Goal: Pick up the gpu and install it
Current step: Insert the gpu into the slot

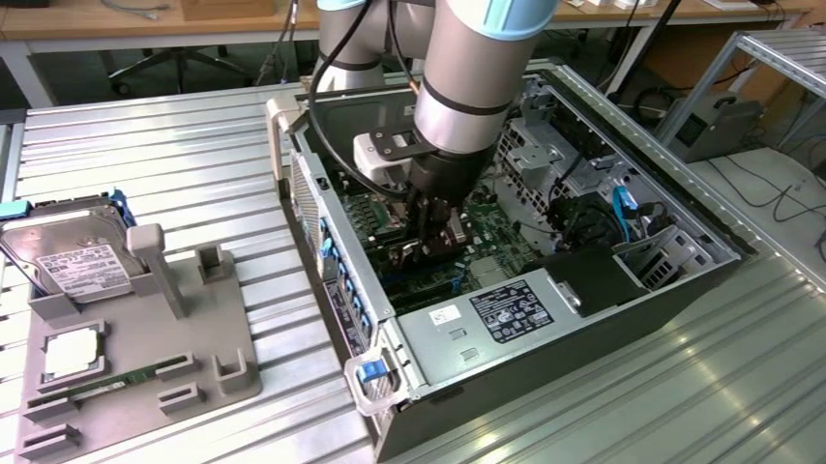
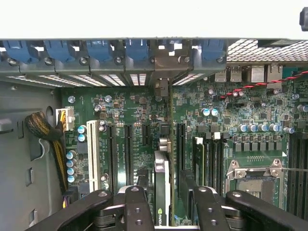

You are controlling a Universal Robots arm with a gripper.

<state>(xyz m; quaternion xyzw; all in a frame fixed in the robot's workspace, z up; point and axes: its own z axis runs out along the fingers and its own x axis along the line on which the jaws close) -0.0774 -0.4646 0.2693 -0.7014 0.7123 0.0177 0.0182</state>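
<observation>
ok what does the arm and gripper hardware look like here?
The arm is silver-grey tubes with light blue joint caps and a black band. A white-grey wrist block sits above a black gripper with chunky matte black linkage fingers showing round pivot pins. Black cables run alongside.

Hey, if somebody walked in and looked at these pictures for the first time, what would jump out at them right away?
First, the big grey robot arm reaching down into the open computer case in the middle of the metal table. Its hand sits low over the green circuit board, with the black card standing on edge between its fingers. Off to the exterior view's left, a grey tray holds a silver hard drive and a green memory stick.
</observation>
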